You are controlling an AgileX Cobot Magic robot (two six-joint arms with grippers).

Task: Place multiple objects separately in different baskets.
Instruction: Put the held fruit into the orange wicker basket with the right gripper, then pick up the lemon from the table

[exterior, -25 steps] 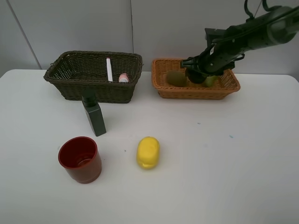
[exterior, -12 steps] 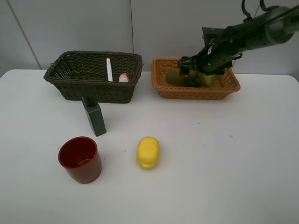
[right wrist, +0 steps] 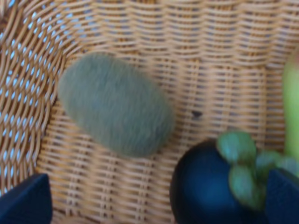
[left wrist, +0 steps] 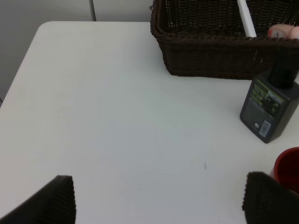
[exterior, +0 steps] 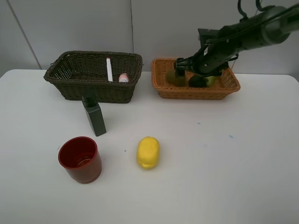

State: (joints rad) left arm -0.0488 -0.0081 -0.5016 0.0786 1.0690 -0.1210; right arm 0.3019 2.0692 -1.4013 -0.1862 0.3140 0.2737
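Roughly halfway: the right claw (exterior: 189, 71), spread and empty, hangs over the orange-tan wicker basket (exterior: 196, 93) with dark mangosteen (right wrist: 205, 186), brown kiwi (right wrist: 114, 105) and green pear (right wrist: 292, 107) beneath. Red cup (exterior: 80, 158), dark green bottle (exterior: 95, 116) and yellow lemon (exterior: 148, 152) wait well away, outside the dark woven basket (exterior: 93, 91).

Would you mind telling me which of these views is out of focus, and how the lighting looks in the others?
Right wrist view: blurred, the kiwi and mangosteen without crisp edges; left wrist view: sharp, label print visible on the dark green bottle; exterior high view: even light, faint shadows under the lemon and red cup.
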